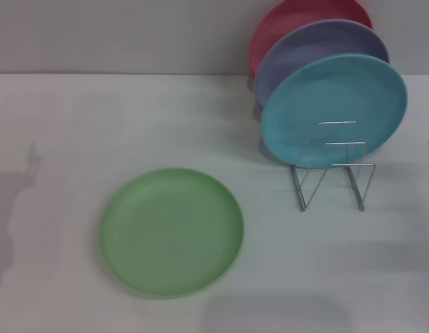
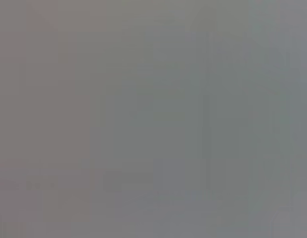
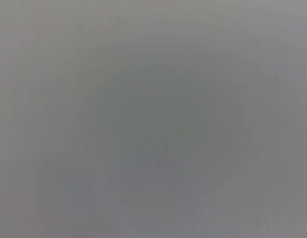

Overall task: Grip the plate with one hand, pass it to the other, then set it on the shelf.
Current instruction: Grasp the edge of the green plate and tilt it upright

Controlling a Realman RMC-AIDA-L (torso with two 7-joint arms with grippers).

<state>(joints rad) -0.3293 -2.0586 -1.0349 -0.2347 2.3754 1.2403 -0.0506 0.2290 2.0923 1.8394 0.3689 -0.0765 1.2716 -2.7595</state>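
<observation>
While wrist views blank: green plate [image 1: 171, 232] flat on white table [image 1: 55, 125], fingers' state prob. untellable.

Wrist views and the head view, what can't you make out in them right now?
- Both wrist views: plain grey, nothing recognisable.
- Both grippers: in no view.
- Pink plate: head view, mostly behind the lavender plate, top cut off.
- Rack: rear loops hidden by the turquoise plate.
- Green plate: fully visible.

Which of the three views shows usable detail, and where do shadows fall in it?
Head view: the green plate, wire shelf and table are readable, though soft; faint grey shadows lie on the table at its left edge and near edge. Left wrist view: featureless grey, nothing recognisable. Right wrist view: the same blank grey. Neither hand appears in any view.
</observation>
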